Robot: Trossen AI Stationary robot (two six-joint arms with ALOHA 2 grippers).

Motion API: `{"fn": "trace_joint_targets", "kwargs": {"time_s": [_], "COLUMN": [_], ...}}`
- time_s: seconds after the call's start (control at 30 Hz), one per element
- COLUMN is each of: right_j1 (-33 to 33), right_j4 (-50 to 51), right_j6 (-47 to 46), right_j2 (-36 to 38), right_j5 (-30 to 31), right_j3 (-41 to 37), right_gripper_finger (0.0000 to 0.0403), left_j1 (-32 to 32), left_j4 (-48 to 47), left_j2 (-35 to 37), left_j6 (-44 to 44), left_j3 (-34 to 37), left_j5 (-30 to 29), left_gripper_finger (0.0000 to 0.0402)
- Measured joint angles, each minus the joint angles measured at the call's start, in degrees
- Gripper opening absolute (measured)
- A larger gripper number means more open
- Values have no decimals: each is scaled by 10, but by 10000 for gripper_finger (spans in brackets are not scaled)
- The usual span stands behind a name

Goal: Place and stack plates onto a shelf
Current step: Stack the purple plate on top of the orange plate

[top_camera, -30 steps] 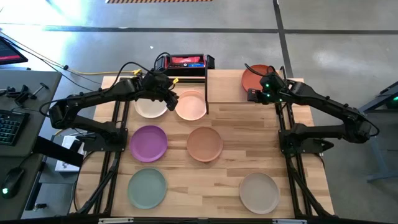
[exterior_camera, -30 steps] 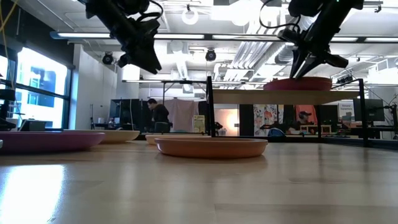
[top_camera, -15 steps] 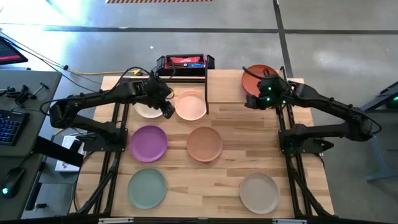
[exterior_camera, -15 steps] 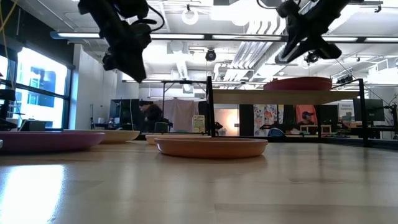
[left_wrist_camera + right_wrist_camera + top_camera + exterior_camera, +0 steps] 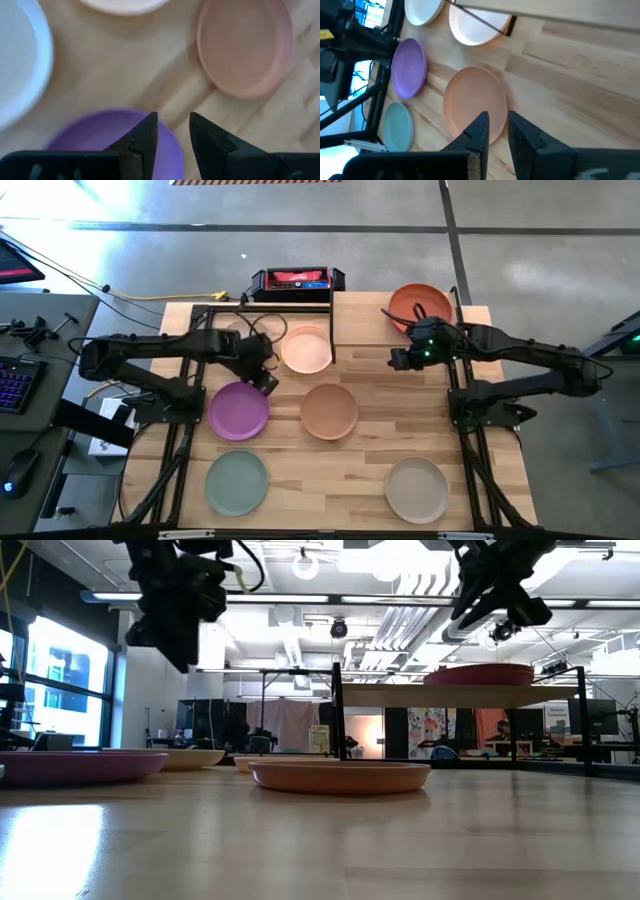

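On the table [image 5: 380,395], purple plate [image 5: 238,410] just beneath left gripper [image 5: 266,383].

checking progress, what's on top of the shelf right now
One orange-red plate sits on the shelf, toward its right end. Whether another plate lies beneath it cannot be seen.

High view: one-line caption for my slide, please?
Both hands hover empty; orange-red plate sits on the shelf, six plates still on the table.
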State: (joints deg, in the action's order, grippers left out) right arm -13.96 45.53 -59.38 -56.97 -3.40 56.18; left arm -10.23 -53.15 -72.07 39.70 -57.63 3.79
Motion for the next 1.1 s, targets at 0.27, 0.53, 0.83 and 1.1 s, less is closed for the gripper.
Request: {"fn": "trace_joint_targets", "kwargs": {"time_s": [0.27,0.53,0.83,1.1], "right_j1": [46,94,165,207], "right_j4": [0,1,1,0], "right_j6": [-78,-112,-164,-182], "right_j2": [0,-1,-3,-42], "right_j5": [43,51,125,129], "right_j3": [0,0,0,0], "right_gripper_finger": [46,46,46,46], "left_j1": [95,203,300,347], "left_j4": [-40,-40,-38,-29], "left_j2": [-1,-3,-8,-69], "left_j6": [113,209,291,302], "left_j3": [10,11,11,11], "left_j5": [12,-38,-97,-120], "left_gripper_finger": [104,104,104,104]}}
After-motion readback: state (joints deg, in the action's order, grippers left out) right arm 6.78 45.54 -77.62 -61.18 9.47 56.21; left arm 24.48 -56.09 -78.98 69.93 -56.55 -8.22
